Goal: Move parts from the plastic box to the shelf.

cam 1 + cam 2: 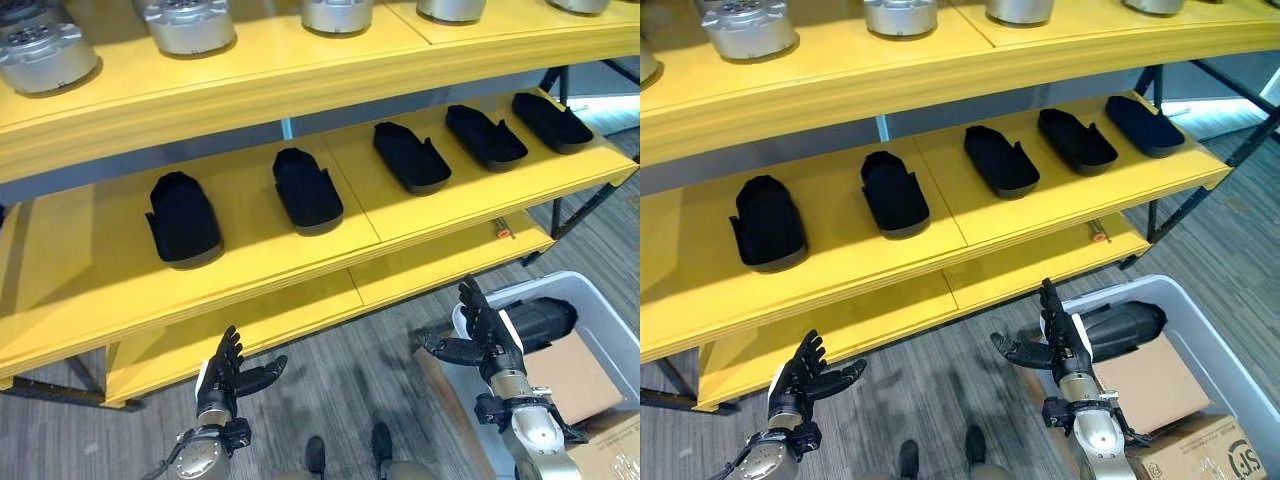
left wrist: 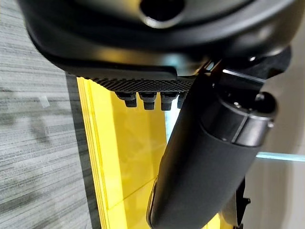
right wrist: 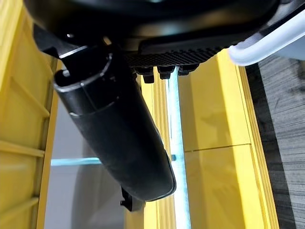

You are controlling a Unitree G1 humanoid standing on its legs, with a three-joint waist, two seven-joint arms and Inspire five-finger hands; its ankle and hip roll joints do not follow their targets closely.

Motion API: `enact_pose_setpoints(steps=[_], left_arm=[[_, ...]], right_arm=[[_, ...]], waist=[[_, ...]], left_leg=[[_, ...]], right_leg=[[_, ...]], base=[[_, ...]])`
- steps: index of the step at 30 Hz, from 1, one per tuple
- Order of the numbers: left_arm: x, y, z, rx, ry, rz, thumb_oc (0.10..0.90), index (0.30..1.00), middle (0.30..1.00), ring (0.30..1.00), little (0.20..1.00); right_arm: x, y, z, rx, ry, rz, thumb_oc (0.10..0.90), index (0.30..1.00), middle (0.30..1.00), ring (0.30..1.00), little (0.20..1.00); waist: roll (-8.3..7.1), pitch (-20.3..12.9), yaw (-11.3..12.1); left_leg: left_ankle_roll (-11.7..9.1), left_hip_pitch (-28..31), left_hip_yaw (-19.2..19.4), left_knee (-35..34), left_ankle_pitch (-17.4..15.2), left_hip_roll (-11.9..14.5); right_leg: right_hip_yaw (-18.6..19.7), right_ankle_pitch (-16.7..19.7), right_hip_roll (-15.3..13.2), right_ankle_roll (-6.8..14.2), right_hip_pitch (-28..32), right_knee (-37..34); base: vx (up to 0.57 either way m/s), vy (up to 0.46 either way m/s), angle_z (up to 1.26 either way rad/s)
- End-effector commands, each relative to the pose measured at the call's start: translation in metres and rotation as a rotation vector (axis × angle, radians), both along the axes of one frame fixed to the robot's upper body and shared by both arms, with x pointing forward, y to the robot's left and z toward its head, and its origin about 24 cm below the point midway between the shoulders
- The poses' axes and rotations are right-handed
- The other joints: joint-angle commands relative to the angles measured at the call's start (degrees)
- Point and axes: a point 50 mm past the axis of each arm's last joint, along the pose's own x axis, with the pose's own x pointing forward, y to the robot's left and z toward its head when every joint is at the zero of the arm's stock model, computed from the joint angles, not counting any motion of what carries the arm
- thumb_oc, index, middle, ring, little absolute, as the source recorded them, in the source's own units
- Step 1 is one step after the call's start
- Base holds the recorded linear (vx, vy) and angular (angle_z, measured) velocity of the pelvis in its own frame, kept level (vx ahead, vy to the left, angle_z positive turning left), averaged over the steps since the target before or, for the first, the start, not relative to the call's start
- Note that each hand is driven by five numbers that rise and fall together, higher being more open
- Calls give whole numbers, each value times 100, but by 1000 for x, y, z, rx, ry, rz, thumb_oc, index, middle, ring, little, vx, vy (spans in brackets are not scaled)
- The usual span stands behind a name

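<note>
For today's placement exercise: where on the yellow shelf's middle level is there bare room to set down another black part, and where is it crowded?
Middle level: a bare patch lies between the leftmost black part and the second part, plus the front strip before all five. The three right-hand parts sit closer together. Both the left hand and right hand are open.

Workshop or parts-storage area is indicated. A yellow multi-tier shelf rack on a dark metal frame [image 1: 300, 260] is stocked in rows: round silver machined metal parts [image 1: 190, 25] on the top tier, five black moulded shell-shaped parts [image 1: 306, 188] spaced along the middle tier. A pale grey plastic box [image 1: 610, 320] holding another black part and brown cardboard is set on grey wood-grain flooring [image 1: 340, 370] at the rack's right end.
</note>
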Motion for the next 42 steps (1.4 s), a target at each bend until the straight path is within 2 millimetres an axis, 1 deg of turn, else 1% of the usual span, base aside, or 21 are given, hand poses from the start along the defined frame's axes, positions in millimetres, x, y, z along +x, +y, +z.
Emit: enact_pose_setpoints(steps=[1, 7, 9, 10, 11, 12, 13, 16, 17, 19, 20, 21, 24, 27, 29, 30, 33, 38, 39, 40, 42], left_arm=[[10, 18, 34, 126, -157, -47, 900, 1000, 1000, 1000, 1000], [24, 18, 44, 178, -193, -85, 900, 1000, 1000, 1000, 1000], [27, 21, 47, 193, -202, -77, 900, 1000, 1000, 1000, 1000], [26, 25, 48, 209, -202, -64, 900, 1000, 1000, 1000, 1000], [26, 25, 48, 209, -203, -64, 900, 1000, 1000, 1000, 1000], [23, 27, 47, 207, -198, -49, 900, 1000, 1000, 1000, 1000], [19, 29, 45, 205, -187, -37, 900, 1000, 1000, 1000, 1000], [18, 30, 44, 188, -186, -11, 900, 1000, 1000, 1000, 1000], [18, 32, 46, 190, -191, -4, 900, 1000, 1000, 1000, 1000], [16, 32, 44, 192, -181, -6, 900, 1000, 1000, 1000, 1000], [17, 30, 44, 196, -180, -17, 900, 1000, 1000, 1000, 1000], [17, 27, 43, 198, -177, -30, 900, 1000, 1000, 1000, 1000], [18, 25, 43, 186, -180, -28, 900, 1000, 1000, 1000, 1000], [18, 25, 42, 178, -179, -23, 900, 1000, 1000, 1000, 1000], [19, 22, 40, 160, -178, -21, 900, 1000, 1000, 1000, 1000], [19, 22, 40, 159, -178, -21, 900, 1000, 1000, 1000, 1000], [16, 18, 35, 127, -162, -24, 900, 1000, 1000, 1000, 1000], [13, 15, 32, 115, -155, -38, 900, 1000, 1000, 1000, 1000], [13, 15, 32, 114, -155, -38, 900, 1000, 1000, 1000, 1000], [15, 13, 34, 115, -164, -53, 900, 1000, 1000, 1000, 1000], [16, 13, 35, 116, -169, -54, 900, 1000, 1000, 1000, 1000]], right_arm=[[11, 0, 46, 28, -247, 1, 900, 1000, 1000, 1000, 1000], [15, 5, 46, 44, -255, 2, 900, 1000, 1000, 1000, 1000], [18, 9, 47, 59, -265, 11, 900, 1000, 1000, 1000, 1000], [19, 15, 46, 63, -259, 35, 900, 1000, 1000, 1000, 1000], [19, 15, 46, 63, -260, 35, 900, 1000, 1000, 1000, 1000], [20, 19, 44, 59, -250, 52, 900, 1000, 1000, 1000, 1000], [21, 20, 44, 45, -248, 62, 900, 1000, 1000, 1000, 1000], [27, 26, 47, 42, -261, 70, 900, 1000, 1000, 1000, 1000], [27, 26, 50, 47, -276, 64, 900, 1000, 1000, 1000, 1000], [24, 26, 50, 51, -274, 63, 900, 1000, 1000, 1000, 1000], [23, 25, 49, 51, -267, 59, 900, 1000, 1000, 1000, 1000], [19, 23, 46, 45, -253, 52, 900, 1000, 1000, 1000, 1000], [17, 20, 48, 38, -255, 38, 900, 1000, 1000, 1000, 1000], [15, 17, 48, 39, -257, 29, 900, 1000, 1000, 1000, 1000], [14, 13, 48, 51, -261, 7, 900, 1000, 1000, 1000, 1000], [14, 12, 48, 51, -261, 7, 900, 1000, 1000, 1000, 1000], [13, 7, 51, 33, -266, -1, 900, 1000, 1000, 1000, 1000], [11, 3, 55, 18, -282, -8, 900, 1000, 1000, 1000, 1000], [11, 3, 55, 17, -282, -8, 900, 1000, 1000, 1000, 1000], [11, 1, 60, -13, -305, -4, 900, 1000, 1000, 1000, 1000], [11, -1, 62, -42, -315, -7, 900, 1000, 1000, 1000, 1000]], waist=[[-55, -407, -72], [-90, -231, -217], [-85, -89, -214], [-1, 13, -31], [-4, 6, -37], [37, 26, 80], [35, 8, 141], [-6, 0, 228], [-127, 8, 232], [-196, -11, 297], [-305, -63, 308], [-383, -124, 246], [-371, -160, 184], [-359, -178, 144], [-277, -220, 34], [-268, -222, 31], [-93, -275, -66], [187, -276, -183], [193, -279, -181], [305, -232, -277], [357, -208, -307]], left_leg=[[-97, -263, -331, 140, -378, 189], [29, -263, 25, -25, -371, 43], [54, -288, 215, -37, -381, 50], [38, -250, 505, -15, -464, 151], [37, -266, 502, -21, -442, 149], [3, -195, 693, -11, -502, 213], [-9, -130, 871, -16, -566, 250], [-104, 103, 1208, -5, -755, 434], [-154, 99, 1340, 67, -754, 468], [-173, 156, 1407, 91, -846, 457], [-193, 165, 1467, 118, -868, 419], [-279, 205, 1478, 194, -908, 490], [-369, 153, 1437, 325, -905, 628], [-462, 168, 1429, 344, -893, 783], [-603, 204, 1431, 296, -796, 1020], [-611, 205, 1427, 292, -791, 1029], [-778, 306, 1469, 155, -639, 1302], [-948, 313, 1581, 150, -461, 1579], [-953, 309, 1581, 154, -461, 1588], [-1012, 257, 1610, 330, -409, 1723], [-1042, 251, 1627, 459, -359, 1792]], right_leg=[[-121, -600, -469, 592, -116, 585], [143, -169, -627, 838, -604, 805], [-26, -47, -662, 844, -831, 990], [-986, -126, -1014, 789, -807, 1113], [-991, -103, -1015, 785, -815, 1094], [-1611, -127, -1297, 762, -703, 1122], [-1917, 85, -1583, 775, -698, 1088], [-1990, 760, -2041, 1041, -751, 747], [-2105, 1139, -2247, 1112, -718, 601], [-2338, 1139, -2241, 1112, -531, 458], [-2482, 1261, -2303, 1112, -460, 412], [-2519, 1401, -2198, 1112, -342, 202], [-2524, 1393, -2070, 1112, -269, 105], [-2527, 1151, -1942, 1112, -207, 92], [-2465, 791, -1753, 1112, -186, 120], [-2470, 782, -1745, 1110, -186, 126], [-2458, 299, -1472, 988, -158, 122], [-2348, -105, -1165, 791, -242, 272], [-2347, -113, -1159, 786, -249, 281], [-2231, -300, -1020, 679, -337, 414], [-2174, -389, -949, 625, -396, 520]], base=[[1, 214, -16], [-65, 163, -36], [-145, 155, -75], [-118, 94, -111], [-75, 128, -159], [-9, 52, -150], [10, 36, -144], [68, -107, -111], [115, -150, -131], [43, -82, -86], [136, -212, -41], [136, -214, -16], [111, -179, -13], [110, -154, -25], [133, -160, -10], [121, -137, -1], [133, -141, 2], [116, -134, -2], [151, -220, -3], [75, -125, -2], [73, -135, -7]])
